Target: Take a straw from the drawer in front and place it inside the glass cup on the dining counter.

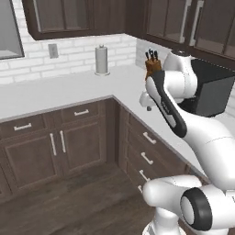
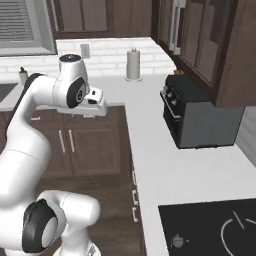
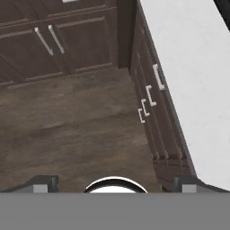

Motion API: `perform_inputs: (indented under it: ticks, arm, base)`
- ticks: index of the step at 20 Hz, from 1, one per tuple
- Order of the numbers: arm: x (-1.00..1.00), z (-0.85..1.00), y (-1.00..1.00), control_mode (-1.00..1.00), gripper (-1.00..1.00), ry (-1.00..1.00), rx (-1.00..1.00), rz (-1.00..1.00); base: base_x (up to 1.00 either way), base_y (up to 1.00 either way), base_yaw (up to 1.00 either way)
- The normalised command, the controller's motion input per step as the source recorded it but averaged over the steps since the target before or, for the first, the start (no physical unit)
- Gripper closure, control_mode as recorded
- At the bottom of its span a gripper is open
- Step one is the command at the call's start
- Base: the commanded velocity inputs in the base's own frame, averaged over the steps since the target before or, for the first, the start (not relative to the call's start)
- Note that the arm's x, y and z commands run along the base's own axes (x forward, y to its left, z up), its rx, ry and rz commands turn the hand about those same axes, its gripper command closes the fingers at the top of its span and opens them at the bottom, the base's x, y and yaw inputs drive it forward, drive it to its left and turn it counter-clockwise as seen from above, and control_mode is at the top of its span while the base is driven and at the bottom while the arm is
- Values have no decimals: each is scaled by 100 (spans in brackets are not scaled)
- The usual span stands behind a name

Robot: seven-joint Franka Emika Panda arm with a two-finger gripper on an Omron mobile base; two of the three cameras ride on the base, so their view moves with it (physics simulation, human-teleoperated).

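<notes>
In the hand view the gripper [image 3: 112, 183] sits at 6 o'clock, its two dark fingertips [image 3: 44, 183] set far apart near the left and right sides, so the jaws stand wide with nothing between them. Just beyond them lies the dark wood floor [image 3: 76, 130]. At about 2 o'clock from the gripper a stack of dark brown drawers [image 3: 150, 96] with small silver bar handles runs under the edge of the white worktop [image 3: 193, 67]; all their fronts are shut and flush. At 11 o'clock, farther off, stand cabinet doors [image 3: 49, 40] with vertical handles.

In the left base view the white arm [image 1: 183, 137] rises from 5 o'clock and bends over the worktop corner. The same drawers [image 1: 147, 156] step away at 5 o'clock of the picture's centre, below the worktop edge. Beyond, a knife block [image 1: 153, 66] stands at 1 o'clock and a paper towel roll [image 1: 102, 59] at 12 o'clock, against the white brick wall.

In the right base view a black cooktop [image 2: 210, 227] lies nearest at 5 o'clock, a dark toaster oven [image 2: 200, 117] at 2 o'clock

No straw or glass cup can be made out
</notes>
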Motion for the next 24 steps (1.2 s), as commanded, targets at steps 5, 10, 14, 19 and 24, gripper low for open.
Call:
perform_inputs:
  ticks: [5,10,14,19,24]
  arm:
    - [0,0,0,100,-100,0,0,0]
    - [-9,0,17,-100,-100,0,-4,21]
    - [0,-19,100,-100,-100,0,-33,4]
    - [20,-46,84,-100,-100,-1,-51,-3]
    - [36,-65,22,-100,-100,-2,-53,-11]
  base:
    - [0,-87,28]
    - [0,0,0]
    - [0,0,0]
    - [0,0,0]
    - [0,0,0]
